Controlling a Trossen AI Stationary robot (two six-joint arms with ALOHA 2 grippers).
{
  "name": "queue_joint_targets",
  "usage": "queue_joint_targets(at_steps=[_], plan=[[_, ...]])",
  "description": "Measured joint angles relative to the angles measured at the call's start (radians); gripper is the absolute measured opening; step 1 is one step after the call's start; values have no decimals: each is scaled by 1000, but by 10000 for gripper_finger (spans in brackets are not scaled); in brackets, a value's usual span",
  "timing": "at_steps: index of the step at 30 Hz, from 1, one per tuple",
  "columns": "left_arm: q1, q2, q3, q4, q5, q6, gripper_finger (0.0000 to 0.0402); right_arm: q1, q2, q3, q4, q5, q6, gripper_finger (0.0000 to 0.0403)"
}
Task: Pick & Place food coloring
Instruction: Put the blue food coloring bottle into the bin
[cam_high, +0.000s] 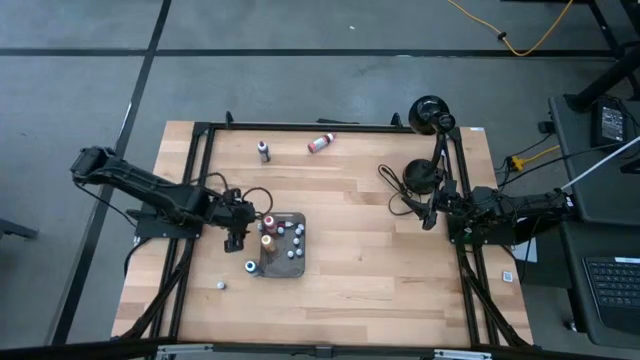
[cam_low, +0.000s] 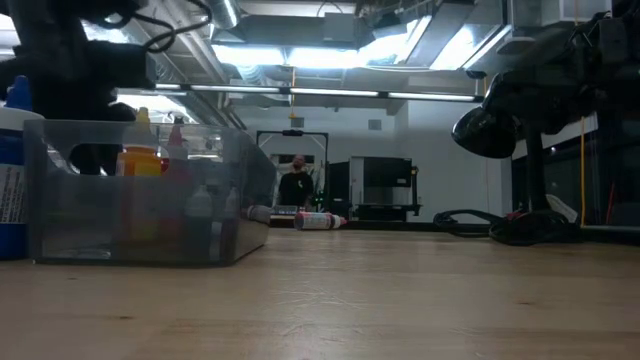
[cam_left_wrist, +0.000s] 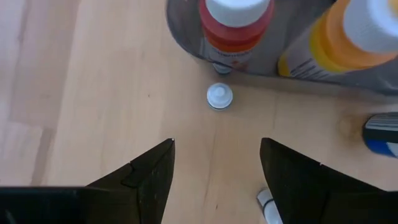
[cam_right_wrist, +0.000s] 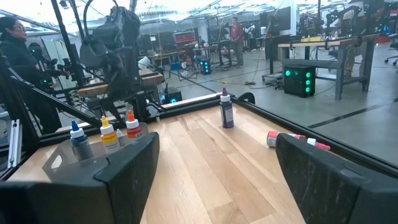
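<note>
High view: left gripper (cam_high: 234, 240) spread, beside tray (cam_high: 301, 268); right gripper (cam_high: 428, 213) spread, waits far off.

Left wrist view: tiny white-cap bottle (cam_left_wrist: 219, 96) on table against tray wall (risk: finger bumps red bottle (cam_left_wrist: 235, 30), tips it).

Low view: tray wall hides tiny one.

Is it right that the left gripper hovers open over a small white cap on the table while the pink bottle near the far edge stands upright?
Not quite. The left gripper does hover open over the white cap, but the pink bottle lies on its side, as the high view shows.
</note>
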Motion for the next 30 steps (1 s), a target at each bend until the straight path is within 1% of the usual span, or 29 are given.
queue_joint_targets(at_steps=[6,9,15,18,22,26,30], plan=[[20,80,0,62,8,-30,231,0,0,0,0,0,0,323],[42,100,0,100,-10,-35,232,0,0,0,0,0,0,323],[47,119,0,111,-8,-11,226,0,0,0,0,0,0,323],[47,135,0,111,20,42,222,0,0,0,0,0,0,323],[47,174,-1,119,32,111,220,0,0,0,0,0,0,323],[47,203,-1,167,57,115,219,0,0,0,0,0,0,323],[47,228,-1,199,60,115,219,0,0,0,0,0,0,323]])
